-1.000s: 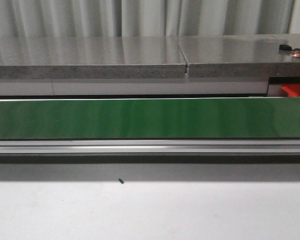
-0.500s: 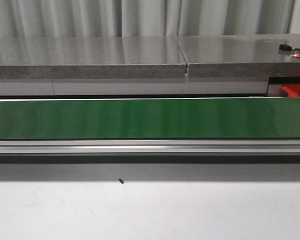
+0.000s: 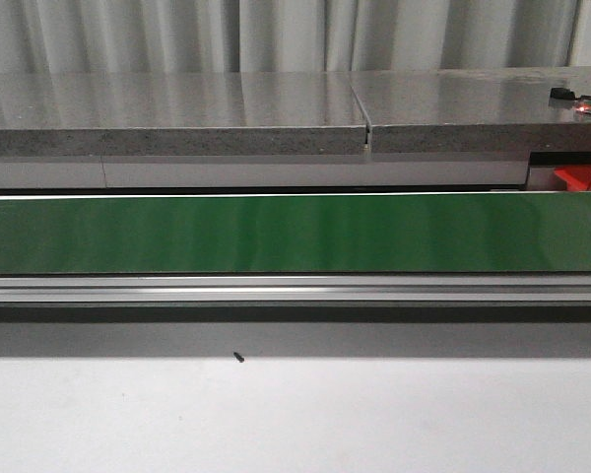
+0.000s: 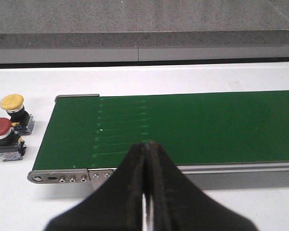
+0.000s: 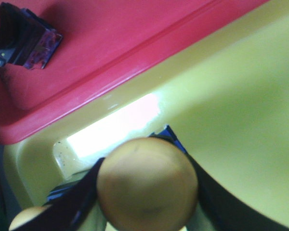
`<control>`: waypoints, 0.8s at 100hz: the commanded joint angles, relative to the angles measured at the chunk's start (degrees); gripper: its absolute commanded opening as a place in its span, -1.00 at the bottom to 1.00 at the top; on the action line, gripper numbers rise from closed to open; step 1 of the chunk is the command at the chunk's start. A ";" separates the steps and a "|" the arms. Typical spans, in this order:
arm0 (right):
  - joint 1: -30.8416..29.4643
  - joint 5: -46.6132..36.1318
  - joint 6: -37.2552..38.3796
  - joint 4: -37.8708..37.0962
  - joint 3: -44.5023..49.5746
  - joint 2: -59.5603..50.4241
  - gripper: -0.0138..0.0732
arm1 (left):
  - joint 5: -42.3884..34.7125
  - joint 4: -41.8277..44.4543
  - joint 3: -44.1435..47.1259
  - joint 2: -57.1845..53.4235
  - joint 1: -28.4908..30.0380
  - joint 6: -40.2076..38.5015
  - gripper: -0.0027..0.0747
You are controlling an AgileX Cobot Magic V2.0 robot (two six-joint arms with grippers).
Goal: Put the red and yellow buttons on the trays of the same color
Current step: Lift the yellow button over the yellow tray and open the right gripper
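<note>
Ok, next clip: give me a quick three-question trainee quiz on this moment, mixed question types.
1. True or false: the left gripper is shut and holds nothing.
2. Multiple choice: the yellow button held in the right gripper is over which tray? A) the red tray B) the yellow tray C) neither, it is over the green belt
3. Short answer: which two buttons stand on the white table off the end of the belt in the left wrist view?

Key
1. True: the fingers meet, nothing between them.
2. B.
3. A yellow-capped button and a red-capped button, side by side.
</note>
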 commanded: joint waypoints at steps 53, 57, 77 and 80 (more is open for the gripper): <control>-0.03 -3.37 -3.86 5.20 -1.28 0.13 -0.24 | -4.49 -1.15 -1.49 0.42 -0.26 -0.22 -0.98; -0.03 -3.37 -3.86 5.20 -1.28 0.27 -0.24 | -4.49 -1.15 -1.49 0.42 -0.26 -0.22 -0.98; -0.03 -2.94 -3.86 5.20 -1.28 1.91 -0.24 | -4.49 -1.15 -1.49 0.42 -0.26 -0.22 -0.98; -0.03 -2.89 -3.86 5.20 -1.28 1.97 -0.24 | -4.49 -1.15 -1.49 0.42 -0.26 -0.22 -0.98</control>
